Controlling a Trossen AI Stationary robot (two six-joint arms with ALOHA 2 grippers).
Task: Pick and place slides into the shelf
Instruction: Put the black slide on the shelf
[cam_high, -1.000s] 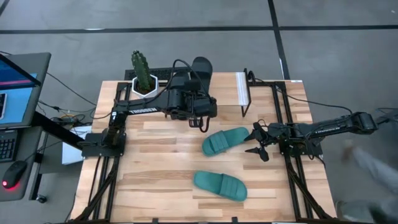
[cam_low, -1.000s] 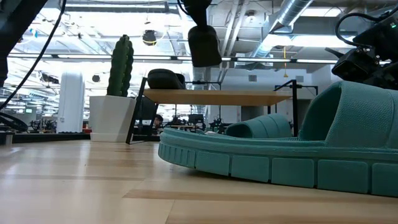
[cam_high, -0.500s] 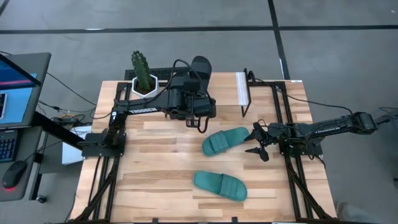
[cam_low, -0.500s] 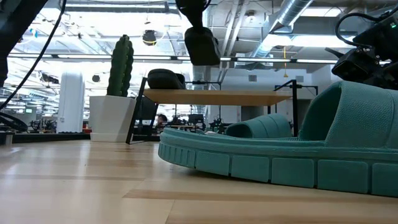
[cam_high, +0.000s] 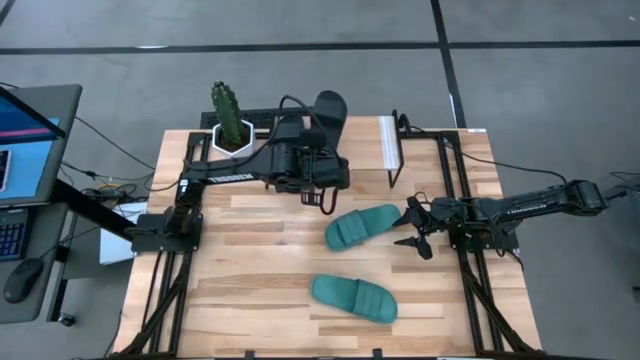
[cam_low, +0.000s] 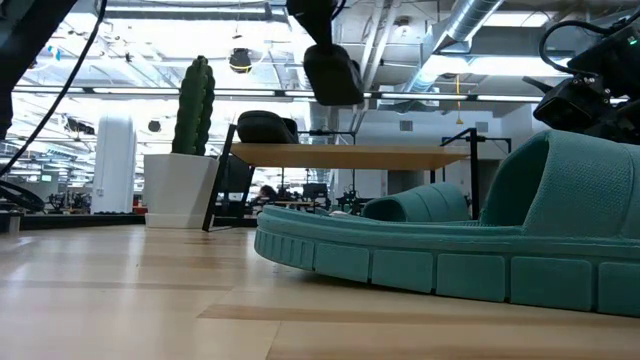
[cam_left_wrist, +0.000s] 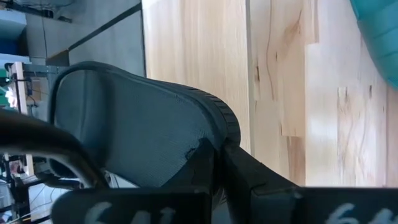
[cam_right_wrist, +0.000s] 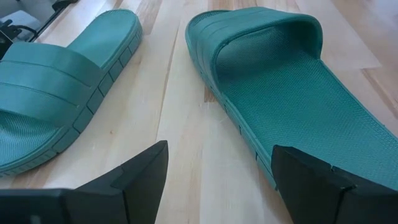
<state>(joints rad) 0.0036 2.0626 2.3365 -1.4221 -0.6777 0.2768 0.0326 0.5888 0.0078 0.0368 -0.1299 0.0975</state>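
My left gripper (cam_low: 318, 20) is shut on a dark slide (cam_high: 328, 108) and holds it in the air over the shelf (cam_low: 350, 155) at the table's far edge. The shelf's white end (cam_high: 388, 148) shows in the high view. A second dark slide (cam_low: 265, 127) rests on the shelf's wooden top. Two teal slides lie sole-down on the table, one mid-table (cam_high: 362, 225) and one nearer (cam_high: 354, 298). My right gripper (cam_right_wrist: 224, 180) is open and low, just right of the mid-table teal slide (cam_right_wrist: 280, 93), touching nothing. My left gripper pinches the dark slide between its two fingers (cam_left_wrist: 214, 165) at the rim of the sole (cam_left_wrist: 208, 140). The slide is lifted clear and hangs tilted below the gripper (cam_low: 333, 75), above the shelf top.
A cactus in a white pot (cam_high: 230, 120) stands at the far left corner beside the shelf. A laptop (cam_high: 30, 140) and a mouse sit off the table's left. The near left part of the tabletop (cam_high: 250, 280) is bare wood.
The dark slide in my left gripper has tipped and swung a little above the shelf, staying at about the same height. My right arm and both teal slides have kept still.
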